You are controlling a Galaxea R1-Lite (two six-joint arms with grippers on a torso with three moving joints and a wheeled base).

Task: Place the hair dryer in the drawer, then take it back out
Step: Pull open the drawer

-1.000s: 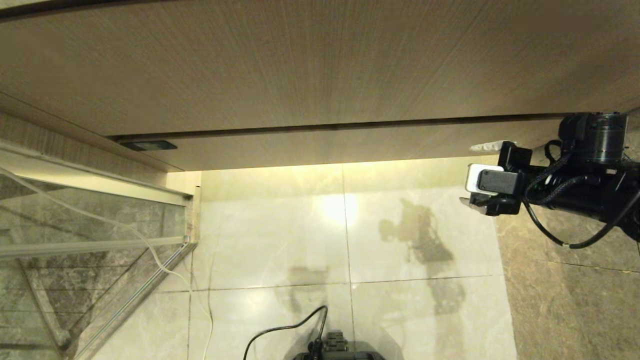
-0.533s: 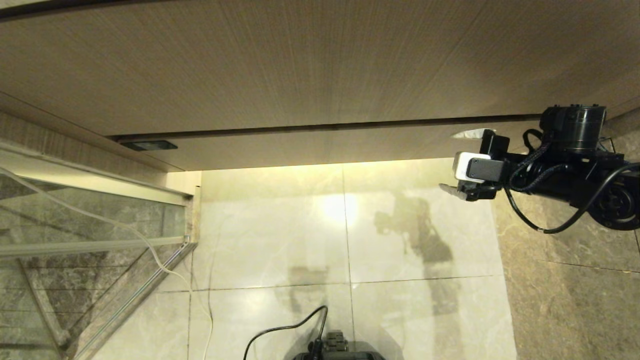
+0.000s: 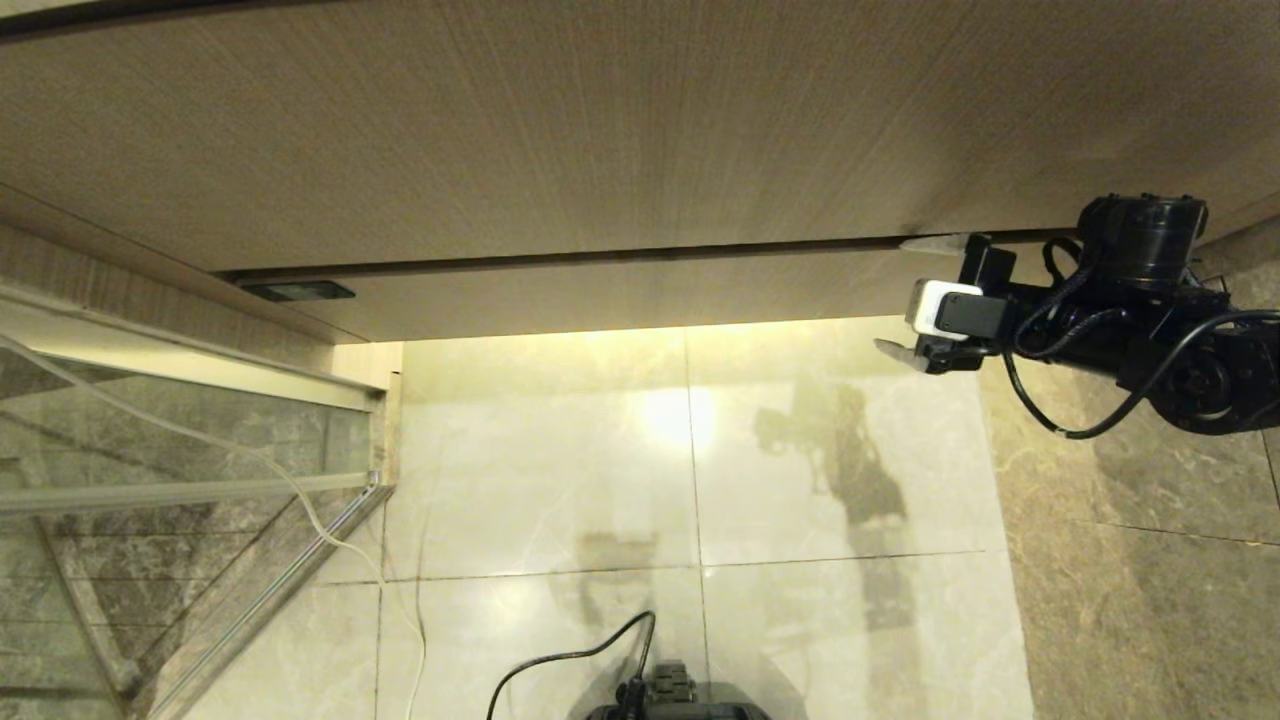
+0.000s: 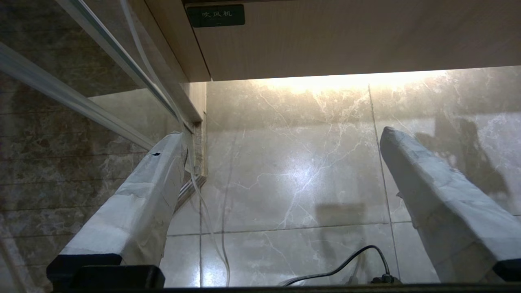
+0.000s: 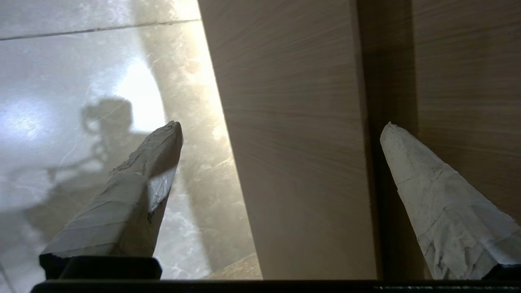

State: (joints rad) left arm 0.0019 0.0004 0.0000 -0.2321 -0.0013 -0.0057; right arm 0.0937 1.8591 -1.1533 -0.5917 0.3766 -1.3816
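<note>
Marble floor tiles [image 3: 560,450], glass panel w/ metal frame [image 3: 180,490] left, black cable [image 3: 560,655].

A bathroom, by the look of it — glossy marble floor tiles [image 3: 560,450], a glass shower partition [image 3: 150,470] with a metal frame on the left, and a wood-grain vanity cabinet [image 3: 600,150] hung above the floor — with light glowing underneath it.
</note>
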